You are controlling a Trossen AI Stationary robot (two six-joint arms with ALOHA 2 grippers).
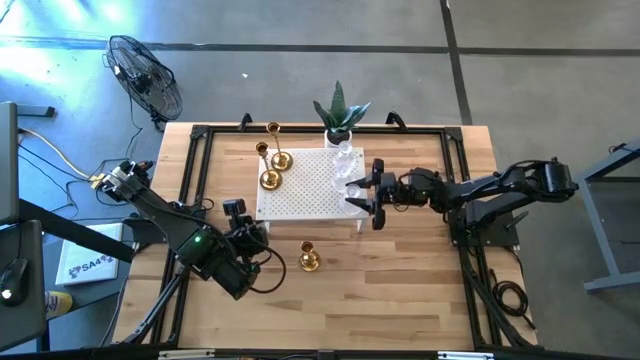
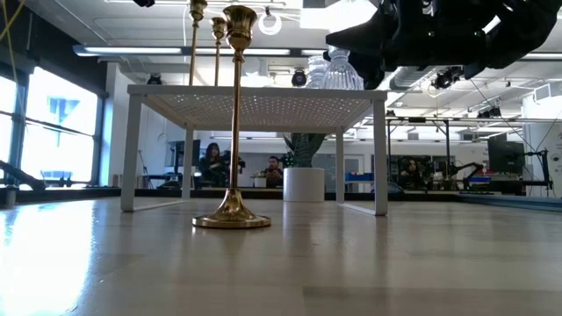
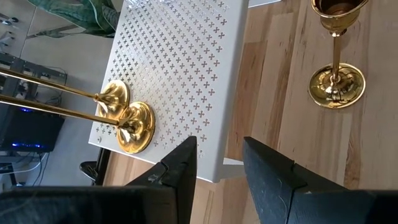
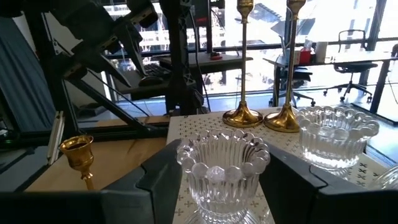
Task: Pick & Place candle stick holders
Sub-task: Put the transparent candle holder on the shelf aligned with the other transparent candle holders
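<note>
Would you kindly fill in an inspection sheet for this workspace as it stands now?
Surface: wooden table carrying a white perforated stand.
Job's things: two gold holders on the stand; a third gold holder on the table in front of it; clear glass holders on the stand's right side.
Clutter: potted plant behind the stand.
Grippers: right gripper straddles a glass holder, contact unclear; left gripper open, empty, near the stand's front edge.
Cables: yellow cable on the floor, left.
Surroundings: floor fan; people seated in the room behind.
</note>
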